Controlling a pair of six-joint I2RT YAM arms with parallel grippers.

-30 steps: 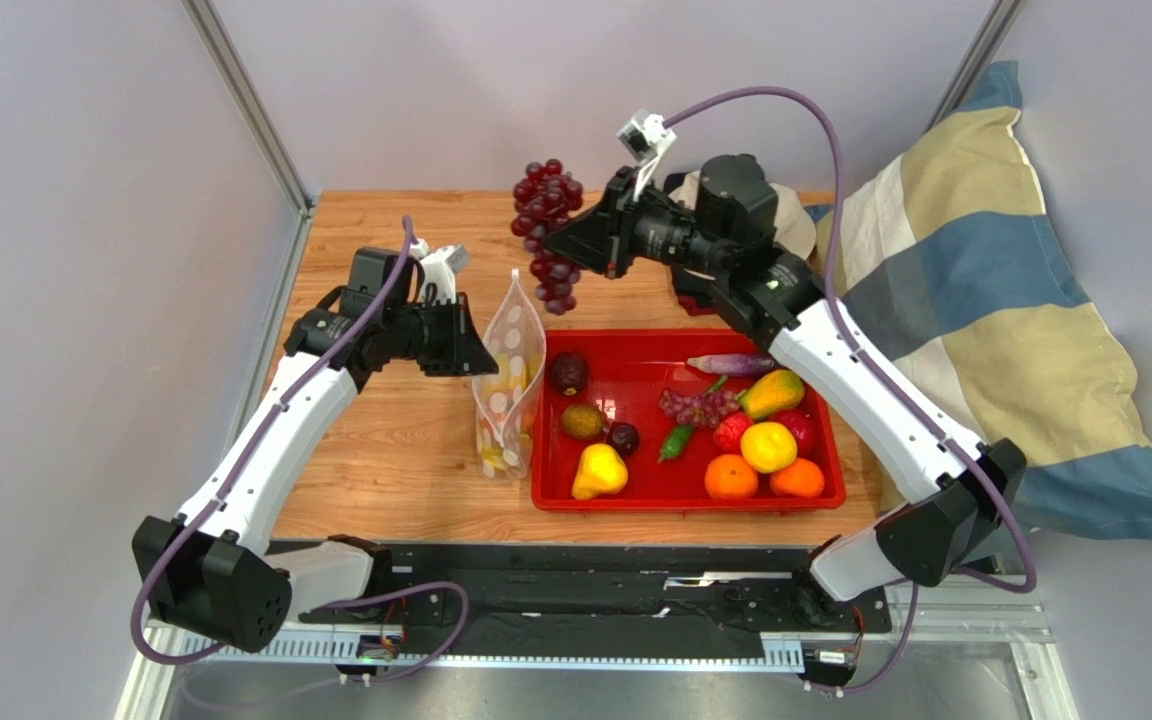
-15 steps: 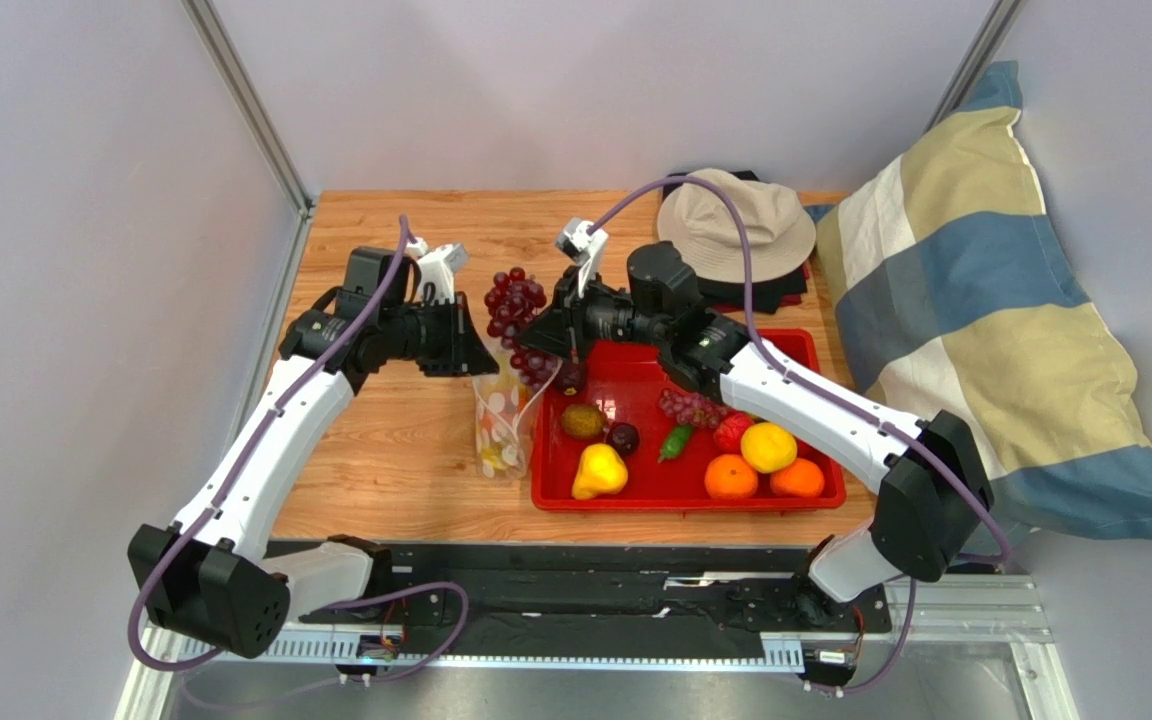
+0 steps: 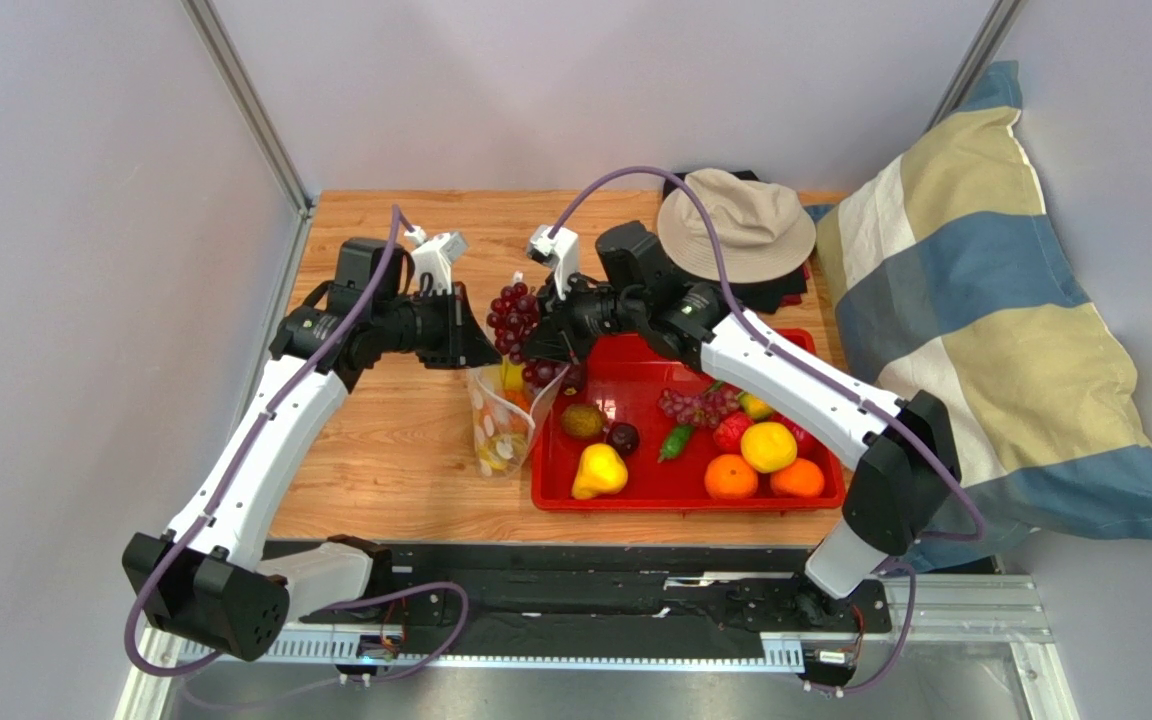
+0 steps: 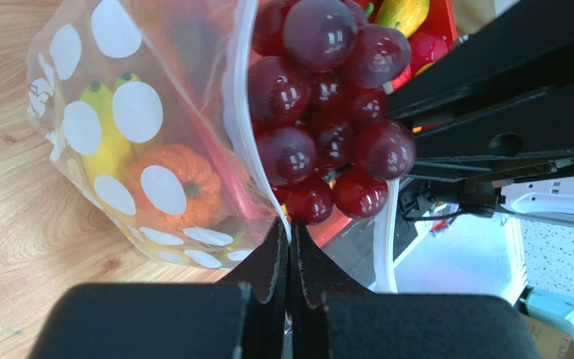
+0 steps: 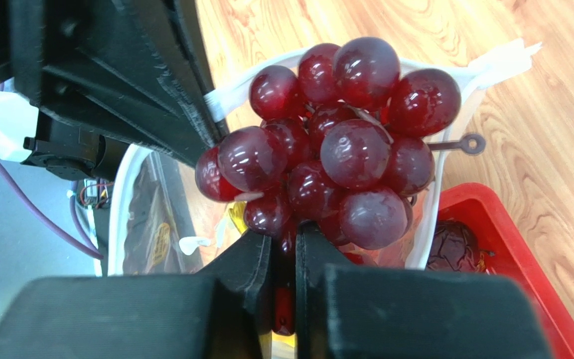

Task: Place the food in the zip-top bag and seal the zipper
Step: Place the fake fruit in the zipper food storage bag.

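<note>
**Wooden table: tray, bag, folded cloth**

The pale wooden table (image 3: pixel 387 450) carries a red tray (image 3: pixel 687 504) towards its front right. Just left of the tray, a dotted zip-top bag (image 3: pixel 495 428) rests its lower end on the wood. Behind the tray, at the far edge, a dark cloth (image 3: pixel 797 288) lies under a beige hat (image 3: pixel 740 225).

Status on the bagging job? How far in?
Done: a banana and an orange fruit lie inside the bag. In hand: the left pincer pinches the bag's rim, the right pincer holds the grapes at its mouth. Left: the pear and the rest in the red tray, then sealing the zipper.
</note>
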